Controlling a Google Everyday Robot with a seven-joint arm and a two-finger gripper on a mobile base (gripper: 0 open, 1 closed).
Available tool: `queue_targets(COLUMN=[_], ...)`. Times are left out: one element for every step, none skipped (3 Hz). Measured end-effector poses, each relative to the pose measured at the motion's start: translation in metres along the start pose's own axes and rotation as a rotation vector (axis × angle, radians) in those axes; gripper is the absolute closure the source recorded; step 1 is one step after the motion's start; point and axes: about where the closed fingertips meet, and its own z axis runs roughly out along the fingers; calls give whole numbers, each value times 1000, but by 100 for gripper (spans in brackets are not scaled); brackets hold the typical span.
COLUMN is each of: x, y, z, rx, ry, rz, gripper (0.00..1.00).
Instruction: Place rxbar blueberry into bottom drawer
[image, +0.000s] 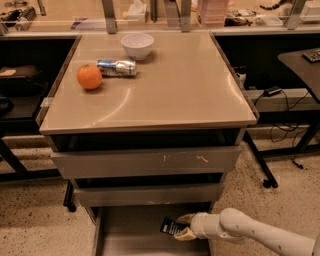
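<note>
Our hand (183, 226) low at right, reaching in over open bottom drawer (131, 231), clenched on one end of rxbar (171, 227). We grip rxbar by its end so free end leads in over drawer floor, under upper drawers (145, 162). We judge rxbar not yet resting on floor; release left to do. Orange (89, 77), can (117, 67), bowl (137, 45) sit on tabletop (180, 95), orange right by can, not needed here.
</note>
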Motion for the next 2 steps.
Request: queue_targets(x=[8, 31], y=[5, 8], z=[9, 35], rx=[-12, -16], ry=[18, 42], rz=[37, 39], gripper=[100, 100])
